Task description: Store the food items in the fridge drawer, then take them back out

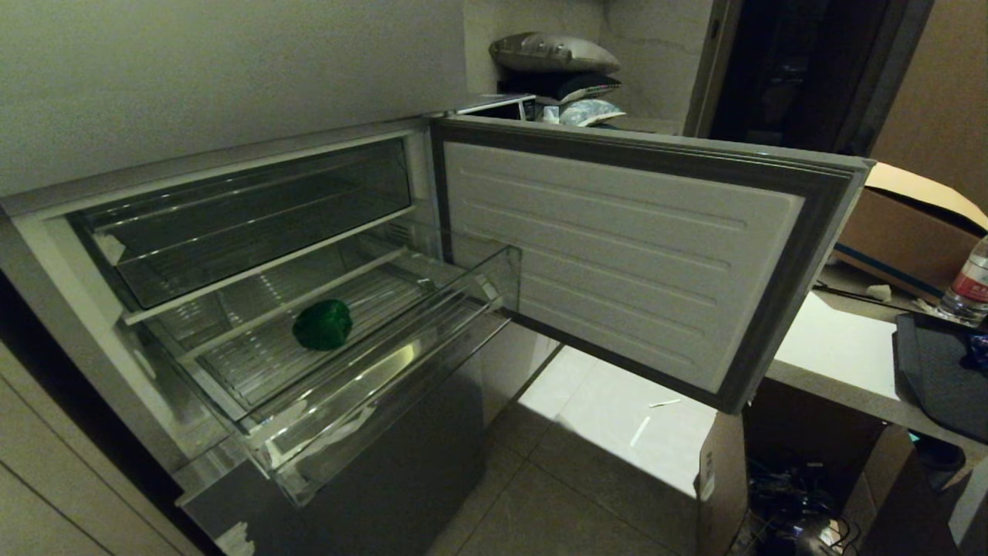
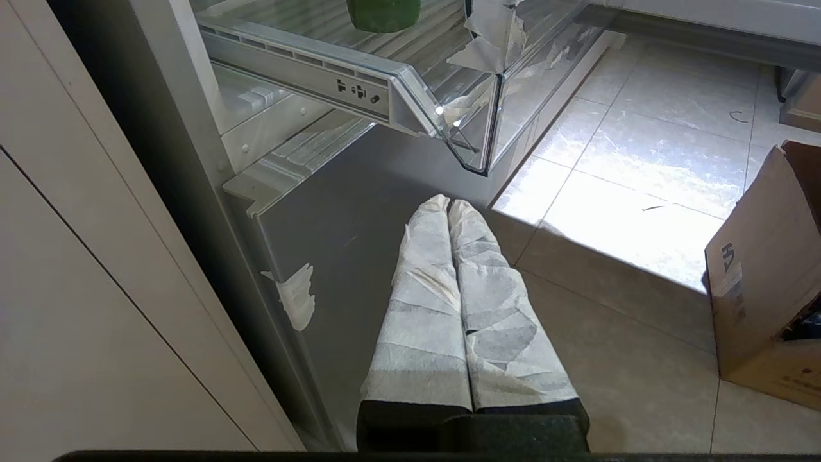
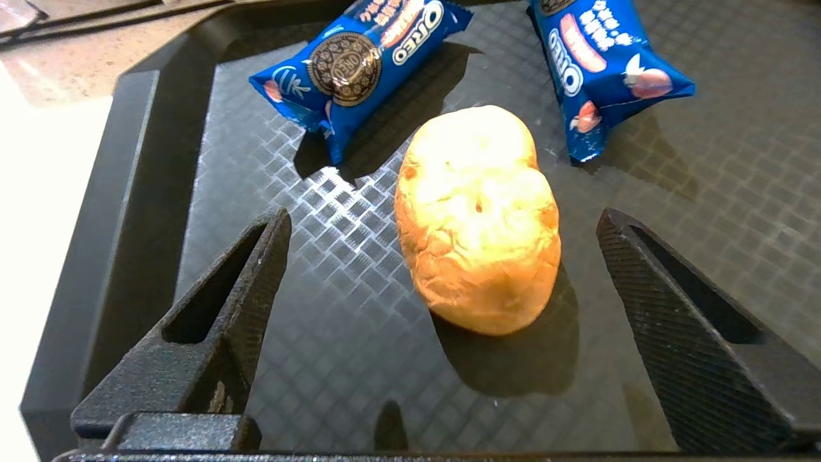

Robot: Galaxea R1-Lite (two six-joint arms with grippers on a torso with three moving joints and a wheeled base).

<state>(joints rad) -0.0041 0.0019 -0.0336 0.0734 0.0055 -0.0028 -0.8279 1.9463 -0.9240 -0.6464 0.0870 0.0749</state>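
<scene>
Now I want my right gripper (image 3: pixel 442 224) lowered squarely over the bread roll (image 3: pixel 478 218), one finger on each flank, and closed gently, since I judge it soft enough to crush. The jaws stand wide apart and empty, touching nothing; the roll lies between them on the black tray (image 3: pixel 109 192), just beside two Oreo packets (image 3: pixel 353 64) (best left undisturbed). My left gripper (image 2: pixel 449 205) hangs closed and idle below the fridge drawer (image 1: pixel 370 386), which is pulled out with a green item (image 1: pixel 323 324) on its ribbed floor.

Head view dim w/ edge distortion; glare on floor (image 2: pixel 628 212); sharp shadows on tray (image 3: pixel 359 308).
</scene>
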